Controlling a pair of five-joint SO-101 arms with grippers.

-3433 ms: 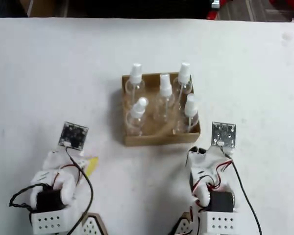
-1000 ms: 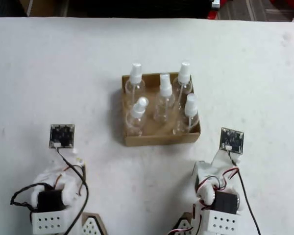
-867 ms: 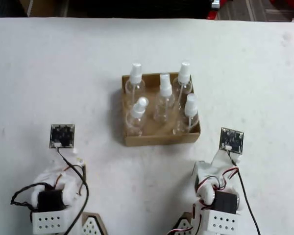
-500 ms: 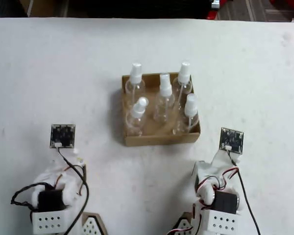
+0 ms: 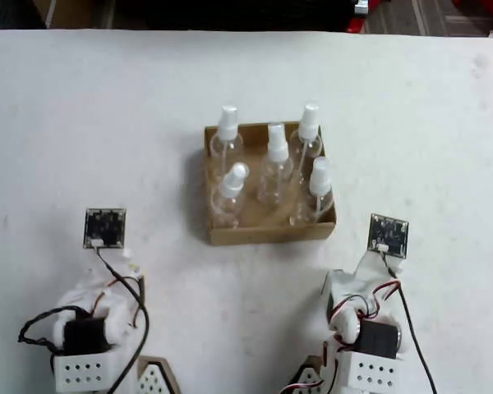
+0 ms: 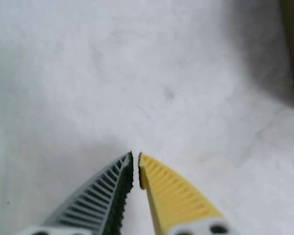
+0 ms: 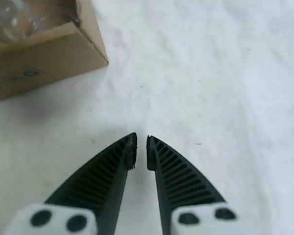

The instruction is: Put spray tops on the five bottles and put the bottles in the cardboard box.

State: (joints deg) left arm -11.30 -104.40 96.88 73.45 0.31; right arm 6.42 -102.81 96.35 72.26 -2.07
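Step check: all five bottles [image 5: 277, 168] stand upright inside the cardboard box [image 5: 269, 233], and each carries a white spray top [image 5: 277, 141]. There are three along the far side and two along the near side. They are packed close; I cannot tell whether neighbours touch. The box sits mid-tabletop [image 5: 82, 123], beyond and between the two arms.

Judgement: the count in the box matches the task, so both capping and boxing look complete. The top on the near-left bottle looks slightly canted in the high view, and I cannot tell whether it is fully seated. No further grasp seems called for. At most the next move is a check of that one top, which would need an opened claw lowered straight down among close neighbours.

Pose, left arm [image 5: 86, 332]: folded low by its base at the near edge of the tabletop and pointing toward the far side. The left claw [image 6: 135, 164] is over bare tabletop, well apart from the box. Its grey and yellow fingers are closed to a hairline slit and hold nothing.

Pose, right arm [image 5: 363, 328]: folded low in the same way. The right claw [image 7: 139, 147] has its black fingers drawn together with only a narrow gap, and it is empty. A corner of the box [image 7: 39, 63] lies near it, not touching.
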